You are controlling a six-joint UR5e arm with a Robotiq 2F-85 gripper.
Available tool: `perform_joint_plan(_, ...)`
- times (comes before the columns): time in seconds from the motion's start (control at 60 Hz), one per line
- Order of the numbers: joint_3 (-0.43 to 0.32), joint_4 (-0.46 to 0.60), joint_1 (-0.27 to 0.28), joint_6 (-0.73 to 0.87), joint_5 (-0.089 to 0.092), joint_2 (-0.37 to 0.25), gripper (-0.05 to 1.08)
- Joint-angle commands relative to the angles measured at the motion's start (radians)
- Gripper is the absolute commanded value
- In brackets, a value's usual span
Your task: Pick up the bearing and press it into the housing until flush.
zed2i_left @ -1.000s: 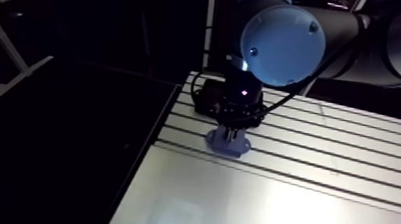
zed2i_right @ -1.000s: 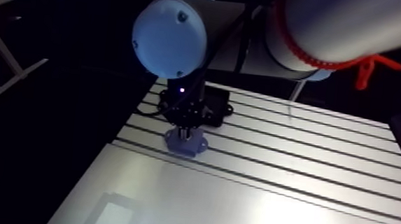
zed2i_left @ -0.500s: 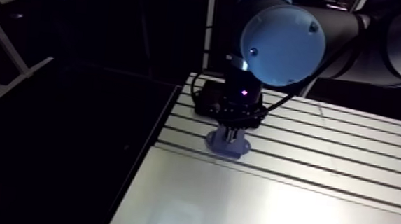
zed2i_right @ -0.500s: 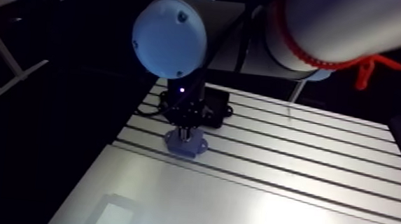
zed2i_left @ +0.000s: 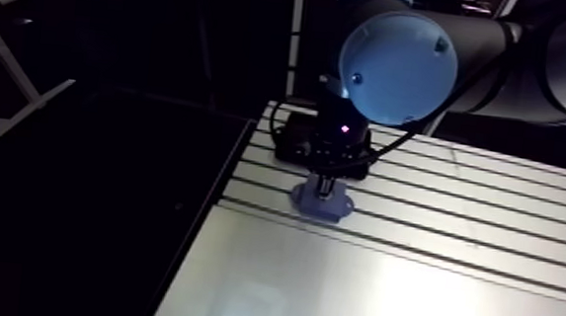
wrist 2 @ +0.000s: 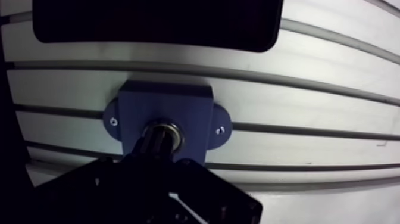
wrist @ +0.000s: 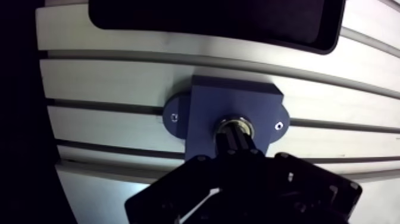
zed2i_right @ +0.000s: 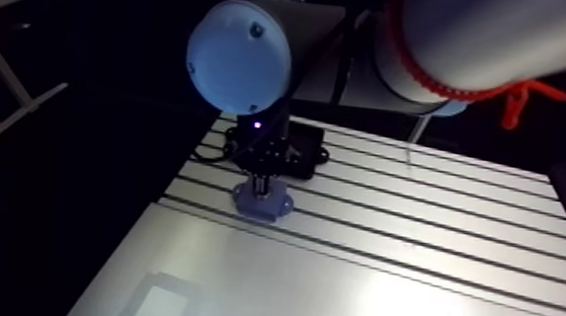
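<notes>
The gripper (wrist: 233,134) has its two fingers closed together, holding nothing. The tips rest on the bearing (wrist: 237,121). The bearing sits in the round hole of the blue housing (wrist: 238,98), near a side edge of the table (wrist: 107,77). I think the gripper should push straight down, slowly and in the middle, so the ring does not tip. It should stop when the ring is level with the blue top. A black box (wrist: 214,18) lies just past the housing.

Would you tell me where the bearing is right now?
In the wrist view, the bearing sits in the housing's bore, directly under the gripper.
</notes>
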Motion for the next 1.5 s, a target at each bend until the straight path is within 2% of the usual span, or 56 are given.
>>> perform_joint_plan(0.017, 0.0, -0.001, -0.001, 0.0, -0.001, 0.0, 1.08)
perform_joint_plan(1.5, 0.003, -0.001, -0.001, 0.0, -0.001, 0.009, 1.08)
